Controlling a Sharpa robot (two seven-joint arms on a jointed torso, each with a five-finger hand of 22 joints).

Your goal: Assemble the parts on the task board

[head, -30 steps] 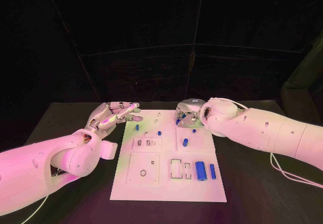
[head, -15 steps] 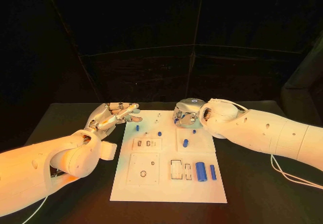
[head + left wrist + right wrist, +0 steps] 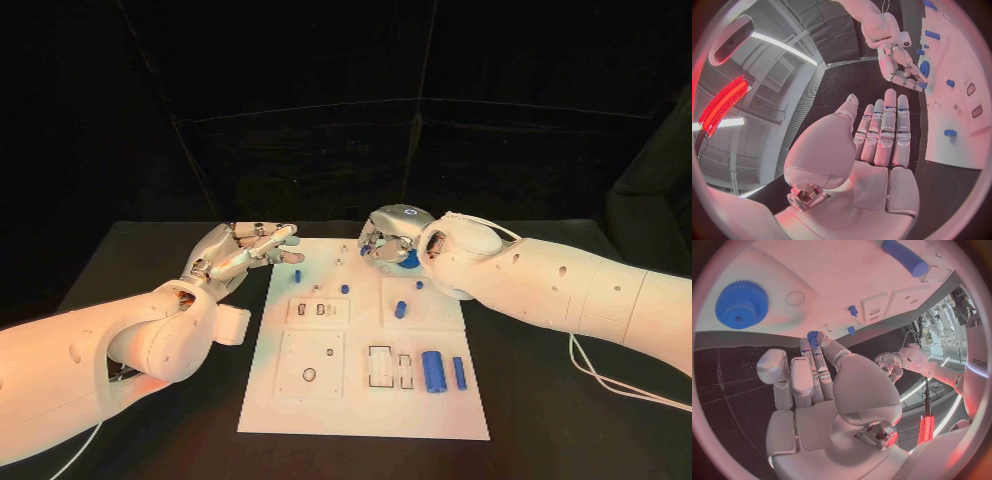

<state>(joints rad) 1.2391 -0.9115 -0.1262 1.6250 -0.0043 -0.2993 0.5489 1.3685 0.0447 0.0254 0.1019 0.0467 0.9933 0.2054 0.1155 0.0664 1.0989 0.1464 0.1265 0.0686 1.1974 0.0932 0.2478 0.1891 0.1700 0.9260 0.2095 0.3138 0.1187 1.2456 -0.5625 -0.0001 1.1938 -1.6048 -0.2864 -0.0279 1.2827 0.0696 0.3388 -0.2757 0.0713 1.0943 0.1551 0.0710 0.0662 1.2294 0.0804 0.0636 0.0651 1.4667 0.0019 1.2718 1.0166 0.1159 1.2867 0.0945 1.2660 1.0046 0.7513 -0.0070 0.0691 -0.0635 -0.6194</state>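
Since the earlier frames the right hand (image 3: 387, 240) has shifted slightly toward the board's far middle and has lifted a little from the surface, while the left hand (image 3: 245, 248) has stayed where it was. The right white arm reaches in over the far end of the flat white rectangular task board (image 3: 361, 400), its silver hand curled downward at the board's far edge. In the right wrist view its fingertips (image 3: 814, 340) pinch a small blue toothed gear (image 3: 812, 334), so this hand is grasping that part. A larger blue toothed gear (image 3: 741, 304) lies flat on the board near that hand. The left white arm lies along the black worktop (image 3: 548, 420) beside the board's left edge; its hand is raised at the far left corner, palm exposed, fingers (image 3: 886, 130) straight and side by side, holding nothing. Remaining parts on the board: a thick blue cylinder (image 3: 431, 370) and a thinner blue rod (image 3: 459, 372) stand side by side near the right front, next to rectangular recesses; small blue pegs (image 3: 299, 274) sit near the far left, another blue peg (image 3: 345, 289) toward the middle, and a short blue pin (image 3: 400, 309) on the right middle panel.
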